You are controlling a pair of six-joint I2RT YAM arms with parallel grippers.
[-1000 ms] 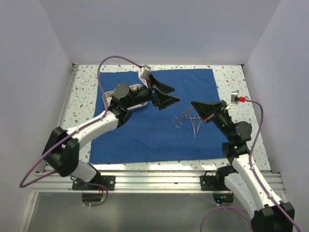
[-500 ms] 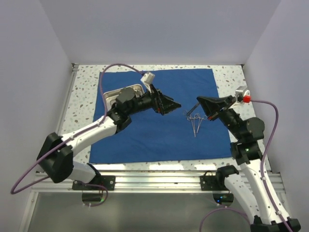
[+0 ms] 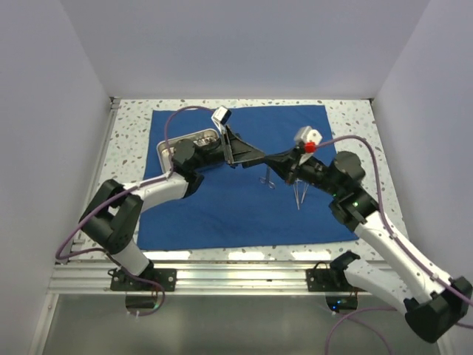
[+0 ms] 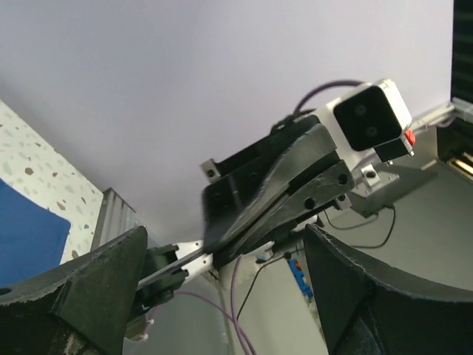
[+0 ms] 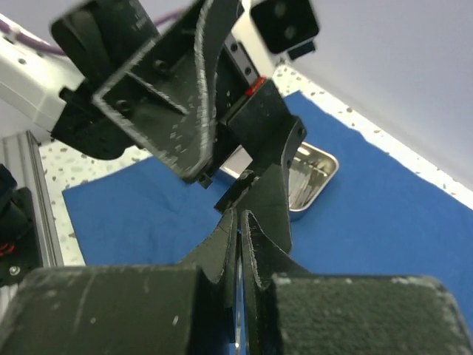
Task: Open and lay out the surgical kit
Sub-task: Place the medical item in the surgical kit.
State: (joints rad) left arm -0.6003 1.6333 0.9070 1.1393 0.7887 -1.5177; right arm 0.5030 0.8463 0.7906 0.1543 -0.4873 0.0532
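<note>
The blue cloth [image 3: 222, 214] lies spread on the speckled surface [image 3: 355, 122]. The steel tray [image 3: 198, 137] sits on the cloth's far-left part, long axis left to right. Slim forceps [image 3: 298, 198] lie right of centre, long axis near-far, tips pointing near. The left fingers [image 3: 242, 148] are spread wide. The right fingers [image 3: 284, 161] are pressed closed, their tips between the left ones. They pinch the small instrument [image 3: 267, 180] below them.
</note>
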